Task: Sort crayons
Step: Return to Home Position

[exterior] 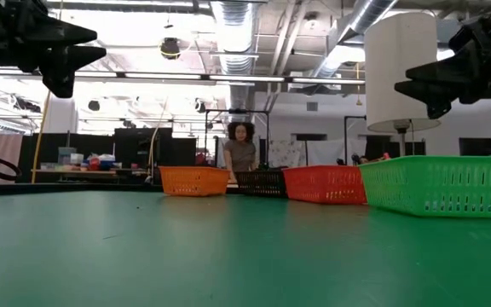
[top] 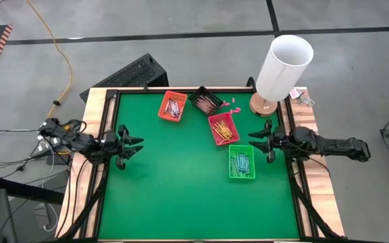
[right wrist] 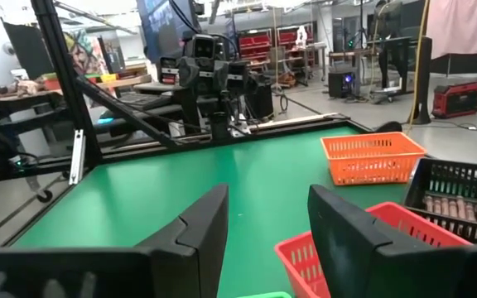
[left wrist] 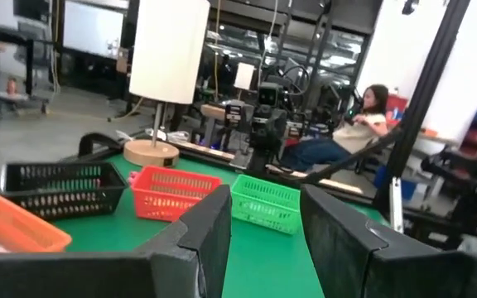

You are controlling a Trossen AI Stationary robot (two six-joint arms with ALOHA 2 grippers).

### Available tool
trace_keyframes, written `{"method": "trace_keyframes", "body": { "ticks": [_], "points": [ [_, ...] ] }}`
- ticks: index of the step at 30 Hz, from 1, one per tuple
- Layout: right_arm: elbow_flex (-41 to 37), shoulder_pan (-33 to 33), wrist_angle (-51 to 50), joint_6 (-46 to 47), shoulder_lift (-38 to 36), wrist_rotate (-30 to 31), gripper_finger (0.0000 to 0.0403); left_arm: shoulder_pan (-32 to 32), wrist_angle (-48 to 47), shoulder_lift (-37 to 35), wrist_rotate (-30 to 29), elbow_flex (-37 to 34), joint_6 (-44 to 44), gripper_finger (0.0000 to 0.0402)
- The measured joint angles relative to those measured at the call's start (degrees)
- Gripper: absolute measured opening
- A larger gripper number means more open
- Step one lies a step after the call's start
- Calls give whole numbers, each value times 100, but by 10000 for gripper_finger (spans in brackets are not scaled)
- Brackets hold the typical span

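Note:
Four small trays stand on the green table. The orange tray (top: 172, 106) holds grey crayons (top: 174, 106) and the black tray (top: 205, 101) brown-red ones (right wrist: 458, 207). Yellow-orange crayons (top: 224, 128) lie in the red tray (top: 215, 135), light blue crayons (top: 241, 162) in the green tray (top: 250, 175). My left gripper (top: 139, 145) hovers open at the table's left edge, pointing toward the trays, with nothing between its fingers (left wrist: 214, 223). My right gripper (top: 252, 140) hovers open at the right edge, just beside the red and green trays, also with nothing in it (right wrist: 267, 223).
A lamp with a white shade (top: 283, 66) and a round wooden base (top: 263, 104) stands at the far right corner. Tiny pink bits (top: 226, 103) lie near the black tray. A raised black frame (top: 110, 128) borders the table. A person (exterior: 240, 153) is beyond the far edge.

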Motion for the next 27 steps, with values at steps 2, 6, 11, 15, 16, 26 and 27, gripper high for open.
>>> {"method": "trace_keyframes", "body": {
  "ticks": [2, 6, 11, 15, 16, 26, 27],
  "points": [
    [0, 0, 3, 0, 0, 0, 177, 0, -60, 0, 0, 0, -229, 135],
    [-2, 0, -2, 2, 0, 2, 177, 0, -405, 4, 13, 2, -416, 135],
    [-4, 0, -2, 14, 0, 2, 177, 0, -571, 4, 14, 2, -1089, 135],
    [-7, 0, -4, 13, 0, 2, 177, 0, -628, 2, 15, 2, -1414, 135],
    [-7, 0, -4, 13, 0, 2, 177, 0, -679, 2, 15, 2, -1419, 135],
    [-9, 0, -12, 11, 0, 2, 177, 0, -1052, 19, 21, 2, -1425, 135],
    [-11, 0, -13, 11, 0, 2, 177, 0, -1052, 19, 20, 2, -1424, 135]
  ]
}}
